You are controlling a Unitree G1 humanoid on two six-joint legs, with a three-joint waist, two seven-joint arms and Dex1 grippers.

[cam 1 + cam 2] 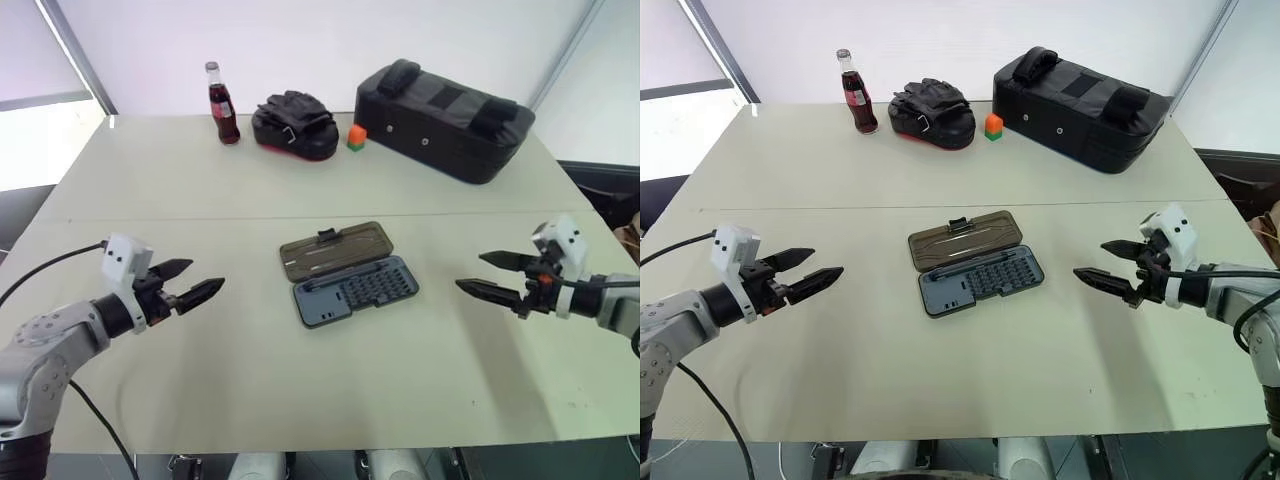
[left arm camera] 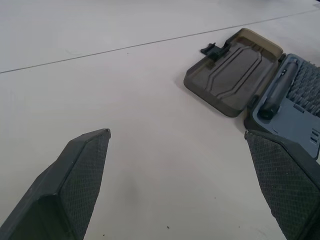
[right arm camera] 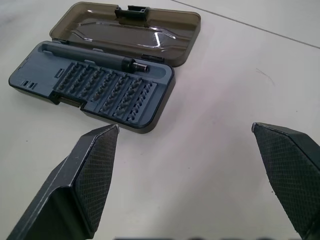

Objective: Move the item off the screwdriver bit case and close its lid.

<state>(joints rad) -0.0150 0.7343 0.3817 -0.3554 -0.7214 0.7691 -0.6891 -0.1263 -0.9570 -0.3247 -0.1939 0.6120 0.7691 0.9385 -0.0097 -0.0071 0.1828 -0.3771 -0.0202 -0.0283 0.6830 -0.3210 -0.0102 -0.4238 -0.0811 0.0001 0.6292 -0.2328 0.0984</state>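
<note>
On the table the bit case lies lid open, bits and driver inside; both grippers' jaws released: left gripper, right gripper.

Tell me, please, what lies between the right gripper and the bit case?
Nothing: in the right eye view, only bare table separates the open right gripper from the bit case.

Along the pale table's far edge stand a glass cola bottle, a black padded mitt, a small orange-and-green block and a large black padded bag.
</note>
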